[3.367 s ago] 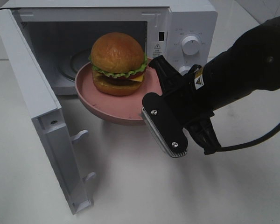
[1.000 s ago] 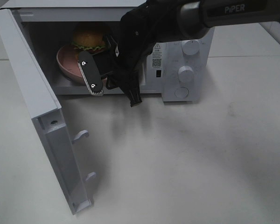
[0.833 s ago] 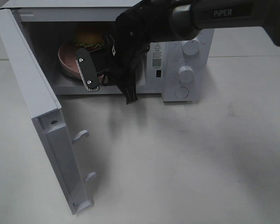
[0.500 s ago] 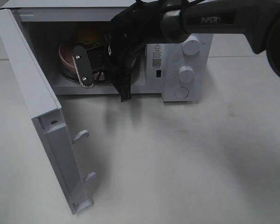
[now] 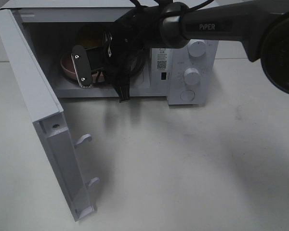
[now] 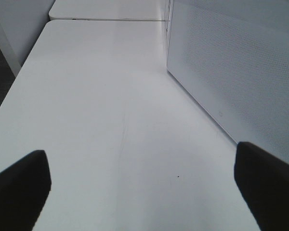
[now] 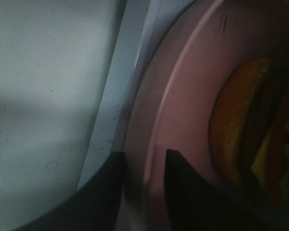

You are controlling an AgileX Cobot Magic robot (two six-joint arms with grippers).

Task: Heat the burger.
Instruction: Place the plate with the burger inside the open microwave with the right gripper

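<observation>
The burger (image 5: pixel 86 37) sits on the pink plate (image 5: pixel 66 65) inside the open microwave (image 5: pixel 192 29), in shadow and partly hidden by my right arm. My right gripper (image 5: pixel 88 68) reaches into the cavity at the plate's near edge. In the right wrist view the right gripper (image 7: pixel 143 155) stands slightly open astride the plate (image 7: pixel 183 96) rim, with the burger (image 7: pixel 233 130) just beyond, its orange bun and a yellow edge showing. My left gripper (image 6: pixel 139 192) hangs open over bare table, holding nothing.
The microwave door (image 5: pixel 33 96) swings out to the left, its latch hooks (image 5: pixel 84 139) pointing to the right. Two knobs (image 5: pixel 191 76) sit on the right-hand panel. The left wrist view shows a perforated white side wall (image 6: pixel 231 72) beside the white table (image 5: pixel 183 168).
My right arm has pushed the plate and burger from in front of the microwave into the cavity and further left. Its jaws are still astride the rim.
</observation>
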